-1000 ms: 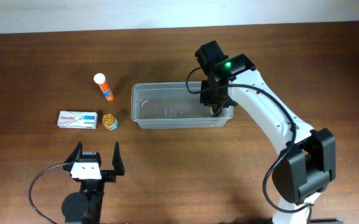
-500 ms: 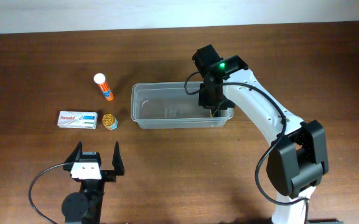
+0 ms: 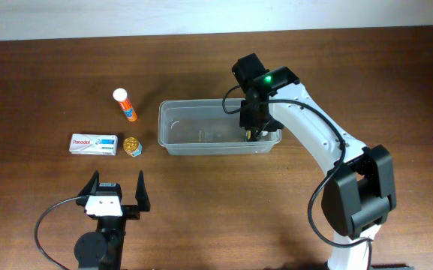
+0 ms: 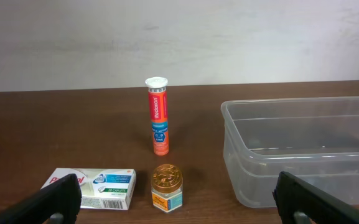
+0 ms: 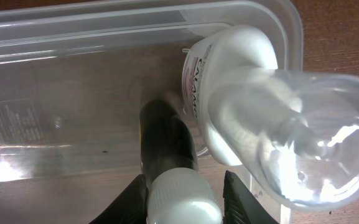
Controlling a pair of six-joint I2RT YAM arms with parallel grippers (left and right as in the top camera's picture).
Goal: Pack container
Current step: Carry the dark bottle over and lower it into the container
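Container [image 3: 193, 129], clear plastic and rectangular with rounded corners, sits on the brown wooden surface [image 3: 51, 75] a little right of centre, its long side running left to right. The right gripper [image 3: 254, 133] reaches down into its right end. In the right wrist view the fingers [image 5: 137, 202] straddle the white cap of a dark bottle [image 5: 165, 140] standing on the container floor; they stand close on either side of the cap, and whether they press it or sit just off it cannot be told. Just beside that bottle, against the container's end wall, stands a white spray bottle [image 5: 229, 93] with a clear dome cap. The left gripper [image 3: 117, 186] rests near the front left of the surface, spread wide with nothing between its fingers. Left of the container, well apart from it, stand an orange tube [image 3: 124, 104] with a white cap, upright, and nearer the front a small gold-lidded jar [image 3: 132, 146] just beside a flat Panadol box [image 3: 94, 144].
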